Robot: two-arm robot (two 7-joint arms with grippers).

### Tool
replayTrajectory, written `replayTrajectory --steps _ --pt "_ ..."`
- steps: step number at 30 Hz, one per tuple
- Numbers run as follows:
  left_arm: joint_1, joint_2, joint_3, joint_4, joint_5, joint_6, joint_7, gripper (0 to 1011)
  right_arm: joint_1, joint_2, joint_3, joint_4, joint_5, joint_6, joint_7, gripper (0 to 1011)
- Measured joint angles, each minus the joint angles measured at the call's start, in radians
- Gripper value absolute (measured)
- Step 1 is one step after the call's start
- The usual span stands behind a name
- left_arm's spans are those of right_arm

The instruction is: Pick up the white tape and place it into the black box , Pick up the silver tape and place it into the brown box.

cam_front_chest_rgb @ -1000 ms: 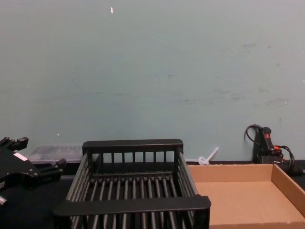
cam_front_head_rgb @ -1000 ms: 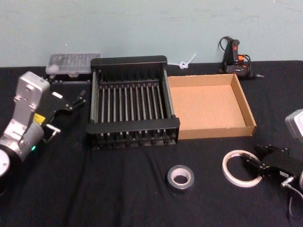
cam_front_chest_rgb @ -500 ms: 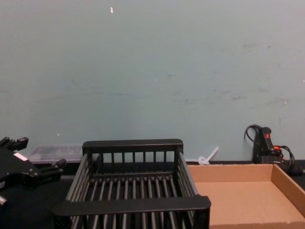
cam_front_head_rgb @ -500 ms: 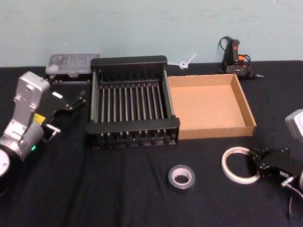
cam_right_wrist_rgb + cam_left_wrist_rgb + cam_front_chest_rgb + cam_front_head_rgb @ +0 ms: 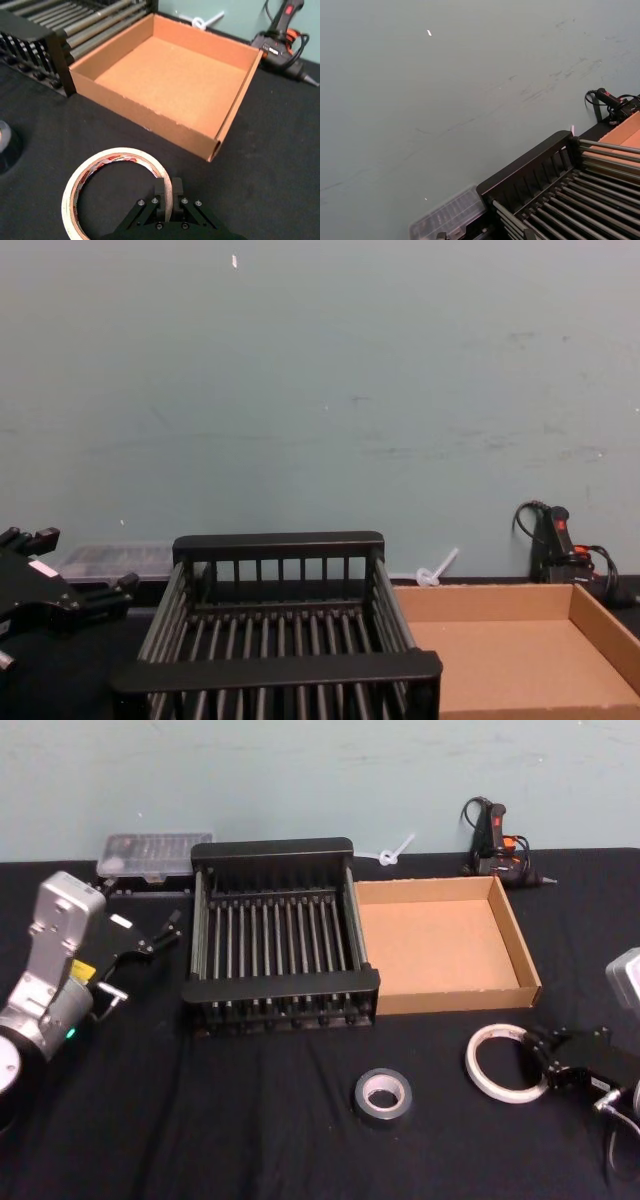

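Note:
The white tape (image 5: 487,1070) lies on the black table at the front right, its red-marked core showing in the right wrist view (image 5: 114,154). My right gripper (image 5: 545,1057) is shut on the ring's near rim, fingers (image 5: 167,193) pinching it. The silver tape (image 5: 382,1095) rests left of it, seen at the wrist view's edge (image 5: 5,146). The black box (image 5: 280,986) stands at the centre (image 5: 278,670), the brown box (image 5: 455,996) beside it on the right (image 5: 145,111). My left gripper (image 5: 140,962) hangs open left of the black box (image 5: 530,170).
A clear lidded container (image 5: 155,855) sits behind the black box on the left. A glue gun (image 5: 495,845) with its cord and a white plastic piece (image 5: 395,852) lie at the back, near the wall. Bare black cloth lies in front of both boxes.
My right gripper has closed on the white tape's rim. The ring has shifted slightly left and away from the front edge. The left arm has not moved.

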Motion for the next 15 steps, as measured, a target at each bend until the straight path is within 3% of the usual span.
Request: replayTrajectory --steps 8,15 --pt "0.0 0.0 0.0 0.0 0.0 0.0 0.0 1001 -0.006 -0.015 0.029 -0.032 -0.003 -0.028 0.012 88" --pt "0.0 0.0 0.0 0.0 0.0 0.0 0.0 1001 0.03 -0.047 0.04 -0.044 0.0 -0.039 0.009 88"
